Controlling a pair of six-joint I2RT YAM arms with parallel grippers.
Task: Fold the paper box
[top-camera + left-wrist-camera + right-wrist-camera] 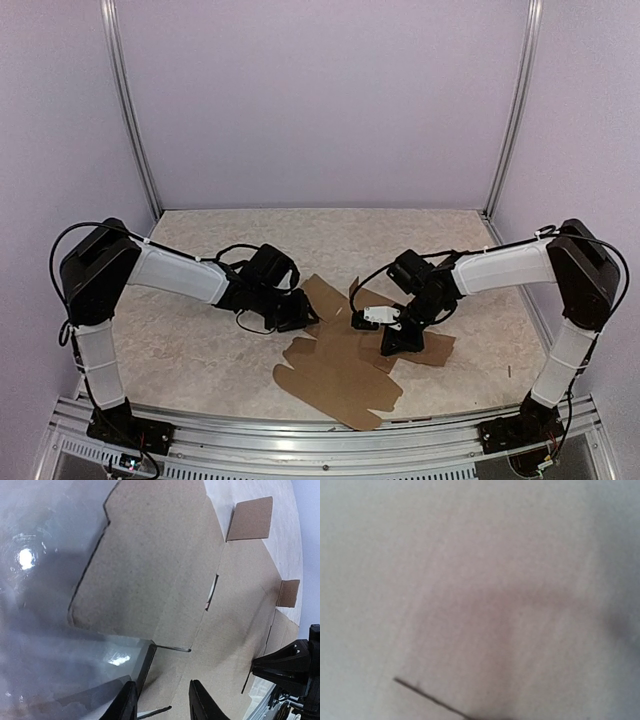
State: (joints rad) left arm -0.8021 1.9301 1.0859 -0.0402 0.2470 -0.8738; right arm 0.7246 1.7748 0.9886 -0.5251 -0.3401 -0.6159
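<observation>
"Brown cardboard under both arms. How do the left fingers (299, 318) stand?"

"Partly apart, with a plain gap between them. In the left wrist view they hang low over the paper box (335, 375), and a thin cut edge of the sheet runs toward the gap. I see nothing clamped in it."

"And the right fingers (402, 342)?"

"Tips down on the sheet, touching it, right of its middle. They are closed. From above they are one black shape, and the right wrist view is only a pale blur with one thin dark line."

"What carries it all?"

"A beige marbled tabletop (200, 350), inside pale lilac walls (320, 100). Metal posts (130, 110) stand at the back corners and a metal rail (300, 435) runs along the near edge."

"Where does the box lie?"

"Spread out as an unfolded sheet in the near middle of the tabletop, between the two arms. The left fingers are at its far-left edge. The right fingers rest on its right side, with a flap reaching out past them to the right. Most of the sheet spreads toward the near edge, in front of both."
</observation>
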